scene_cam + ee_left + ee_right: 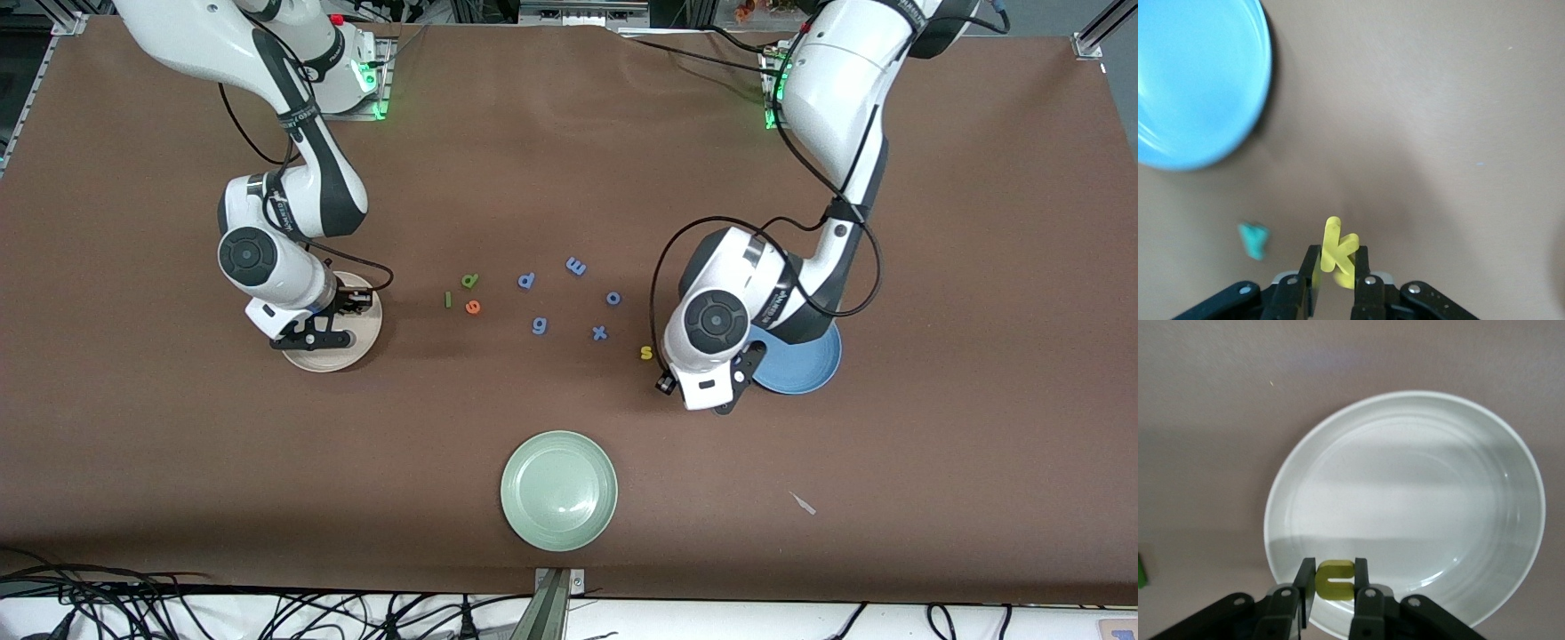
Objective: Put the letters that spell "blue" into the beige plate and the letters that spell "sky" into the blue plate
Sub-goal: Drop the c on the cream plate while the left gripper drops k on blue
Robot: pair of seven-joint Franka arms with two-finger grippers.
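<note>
While both arms work, findings run from each grip outward.

Left gripper (1336, 277): pinching the yellow k (1337, 252) low on its stem, over bare table beside the blue plate (1198, 80).
Yellow k: stands upright between the jaws, long axis vertical, arms clear above them.
Right gripper (1335, 593): pinching the yellow u (1334, 579) by its edges, over the beige plate (1405, 513), above its rim.
Yellow u: lies on its side, opening facing sideways.
Handling: judged light, soft foam; a thin-edge pinch suffices, though it may stick on release.
Teal y (1255, 240): on the table near the left gripper.
Yellow s (646, 353): on the table by the blue plate.
</note>
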